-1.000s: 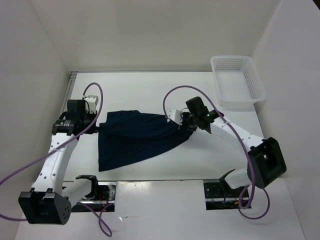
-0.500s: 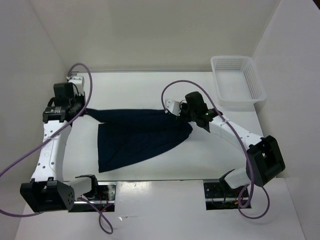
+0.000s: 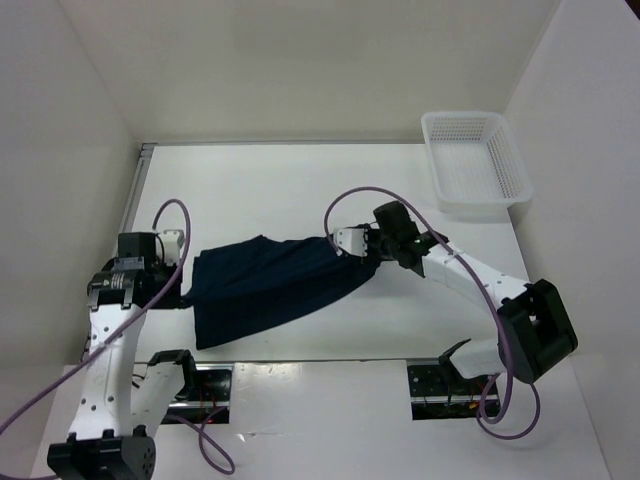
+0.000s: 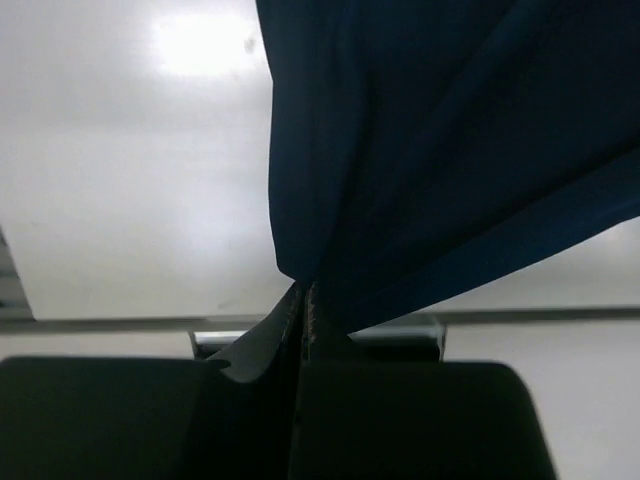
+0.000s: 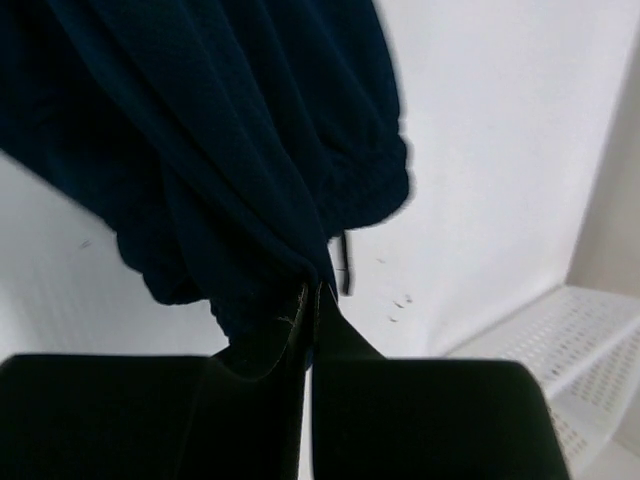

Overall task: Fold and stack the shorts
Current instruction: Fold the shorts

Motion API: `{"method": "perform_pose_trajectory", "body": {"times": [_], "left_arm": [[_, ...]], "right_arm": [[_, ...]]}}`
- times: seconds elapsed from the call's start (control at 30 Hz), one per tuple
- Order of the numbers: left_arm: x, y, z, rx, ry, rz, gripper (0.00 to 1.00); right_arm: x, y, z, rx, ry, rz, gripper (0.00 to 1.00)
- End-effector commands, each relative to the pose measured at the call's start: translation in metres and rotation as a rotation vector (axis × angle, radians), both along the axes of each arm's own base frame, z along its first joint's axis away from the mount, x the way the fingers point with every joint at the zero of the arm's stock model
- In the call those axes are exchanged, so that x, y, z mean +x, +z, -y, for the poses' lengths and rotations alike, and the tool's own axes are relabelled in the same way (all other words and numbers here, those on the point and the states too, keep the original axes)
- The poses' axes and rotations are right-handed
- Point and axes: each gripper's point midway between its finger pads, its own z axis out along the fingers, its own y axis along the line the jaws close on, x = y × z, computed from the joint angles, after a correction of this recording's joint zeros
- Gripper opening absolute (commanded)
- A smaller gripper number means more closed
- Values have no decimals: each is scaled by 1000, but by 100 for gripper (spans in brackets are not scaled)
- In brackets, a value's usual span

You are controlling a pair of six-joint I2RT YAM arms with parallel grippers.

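The dark navy blue soft fabric shorts (image 3: 265, 285) are on the white table (image 3: 300, 190), well apart from the white plastic mesh basket (image 3: 478, 204). The basket is the reference for all positions below.

**Left claw (image 4: 303, 300)**
- State: the jaws are pressed fully together, with no visible gap.
- Load: a pinch of the shorts fabric is clamped between the fingertips.
- Position: at the end of the shorts farthest from the basket.

**Right claw (image 5: 312, 295)**
- State: the jaws are pressed fully together.
- Load: a bunched fold of the shorts is clamped at the gathered waistband. A thin dark drawstring (image 5: 345, 262) hangs just beside the fingertips.
- Position: at the end of the shorts nearest the basket, still well apart from it. In the right wrist view the basket wall shows beyond the fabric.

**Shorts**
- A fold across the middle runs stretched between the two claws.
- The remaining fabric spreads to both sides of this fold and rests on the table, tapering toward the right claw.
- Folds radiate from each clamping point.
- It cannot be determined whether the stretched fold is clear of the table.
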Motion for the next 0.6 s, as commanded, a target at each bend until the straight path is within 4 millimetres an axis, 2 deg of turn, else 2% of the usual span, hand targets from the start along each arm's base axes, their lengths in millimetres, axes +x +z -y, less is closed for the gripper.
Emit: {"method": "perform_pose_trajectory", "body": {"times": [0.0,0.07,0.13,0.27,0.3,0.37,0.4,0.43,0.47,0.5,0.53,0.57], "left_arm": [[-41,-6,4,-2,0,-59,0],[-46,-9,8,-22,-10,-72,0],[-50,-9,13,-43,-21,-72,1],[-51,-12,13,-49,-20,-112,13],[-51,-12,13,-49,-20,-112,17],[-51,-13,13,-50,-20,-122,37],[-51,-13,13,-50,-20,-122,48],[-51,-13,15,-58,-24,-121,59],[-53,-13,15,-59,-24,-121,63],[-54,-12,15,-57,-24,-108,67],[-54,-11,15,-55,-24,-99,69],[-49,-12,16,-63,-30,-82,70]], "right_arm": [[-23,-20,12,-113,96,-42,0],[-31,-34,16,-167,144,-54,0],[-36,-39,12,-201,193,-44,0],[-37,-42,15,-209,188,-44,0],[-39,-44,16,-215,189,-55,6],[-42,-44,16,-222,203,-73,20],[-47,-46,14,-211,219,-94,33],[-49,-42,12,-205,229,-110,36],[-53,-37,6,-165,235,-126,40],[-56,-35,3,-144,235,-147,55],[-58,-24,-1,-110,231,-157,60],[-60,-17,-6,-71,224,-167,60]]}}
